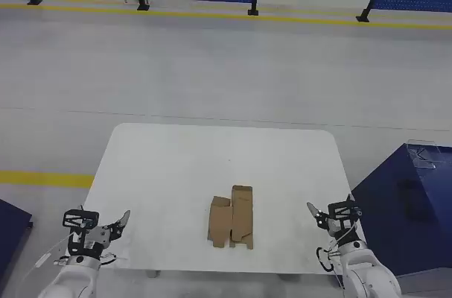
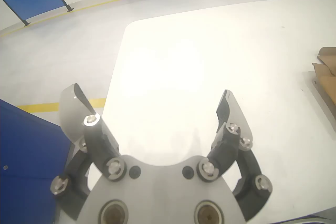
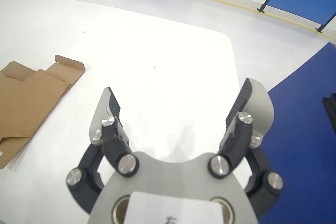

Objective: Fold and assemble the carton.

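The left gripper (image 2: 151,93) is the closest thing, just in front of its own wrist camera. Its jaws stand wide apart and there is nothing between them. It hangs over the near left edge of the white table (image 1: 181,164), so that one finger (image 2: 76,104) is over the floor and the other one is over the table top.

The right gripper (image 3: 178,86) is in the same manner at the near right edge of the table. Its jaws are also spread wide and they hold nothing. One finger (image 3: 256,99) of it is above the border between the table and a dark blue box (image 1: 412,197), which stands on the floor just beside the right side of the table.

The carton (image 1: 233,217) lies flat on the table, brown and not yet folded up. It is near the front edge, a little right of the middle, between the two grippers and well apart from both. Its right panel reaches farther away from the robot than the left one, and small flaps show at its ends.

On the floor at the left there is a yellow line (image 1: 39,179) and another blue box (image 1: 2,223)
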Motion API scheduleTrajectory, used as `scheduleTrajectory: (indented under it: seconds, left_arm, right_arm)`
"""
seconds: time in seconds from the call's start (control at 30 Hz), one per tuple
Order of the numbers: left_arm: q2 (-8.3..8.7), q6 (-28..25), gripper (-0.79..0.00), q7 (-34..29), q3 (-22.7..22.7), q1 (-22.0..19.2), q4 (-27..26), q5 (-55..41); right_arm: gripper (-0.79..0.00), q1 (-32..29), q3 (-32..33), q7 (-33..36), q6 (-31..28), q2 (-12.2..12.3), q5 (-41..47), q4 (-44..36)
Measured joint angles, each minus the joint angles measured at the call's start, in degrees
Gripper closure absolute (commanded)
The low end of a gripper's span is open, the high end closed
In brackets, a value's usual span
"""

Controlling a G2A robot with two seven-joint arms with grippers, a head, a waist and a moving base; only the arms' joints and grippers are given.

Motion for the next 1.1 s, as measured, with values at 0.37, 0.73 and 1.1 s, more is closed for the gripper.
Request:
scheduleTrajectory:
  seconds: [0.37,0.73,1.1]
  left_arm:
    - [0.0,0.0,-0.785,0.0,0.0,0.0,0.0,0.0]
    - [-0.79,-10.34,-0.785,-24.9,4.04,-2.89,-10.81,-41.38]
    - [-1.9,5.08,-0.785,-62.62,17.74,-28.74,7.4,-79.25]
  right_arm:
    - [-0.785,0.0,0.0,0.0,0.0,0.0,0.0,0.0]
    - [-0.785,0.0,0.0,0.0,0.0,0.0,0.0,0.0]
    - [-0.785,0.0,0.0,0.0,0.0,0.0,0.0,0.0]
